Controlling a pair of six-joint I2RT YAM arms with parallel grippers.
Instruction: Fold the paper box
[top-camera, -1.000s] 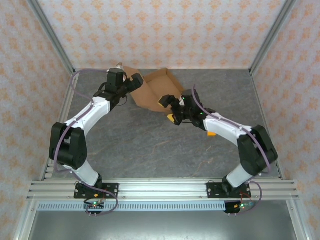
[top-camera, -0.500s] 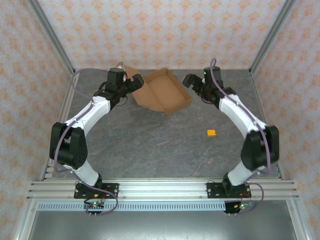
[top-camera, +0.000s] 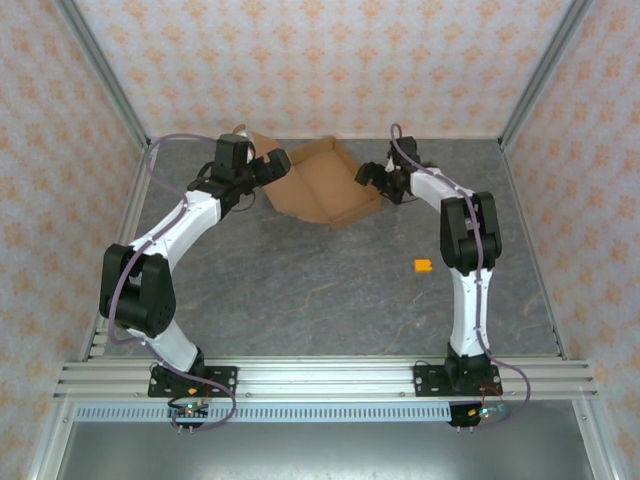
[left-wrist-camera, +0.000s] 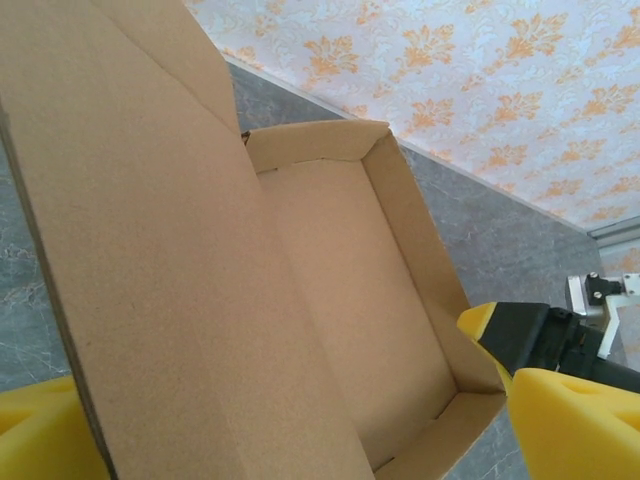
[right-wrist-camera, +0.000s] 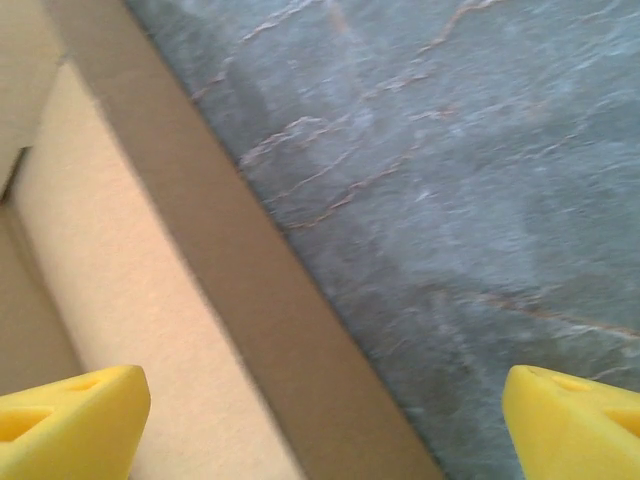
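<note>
One plain brown paper box: shallow open tray, lid flap raised.

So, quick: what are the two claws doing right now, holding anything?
Left gripper: open, the box lid between its fingers, not clamped.
Right gripper: open, straddling the box wall, not gripping.

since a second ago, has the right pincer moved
Yes. The right pincer moved away from the orange block, toward the back wall, to the right end of the paper box.
</note>
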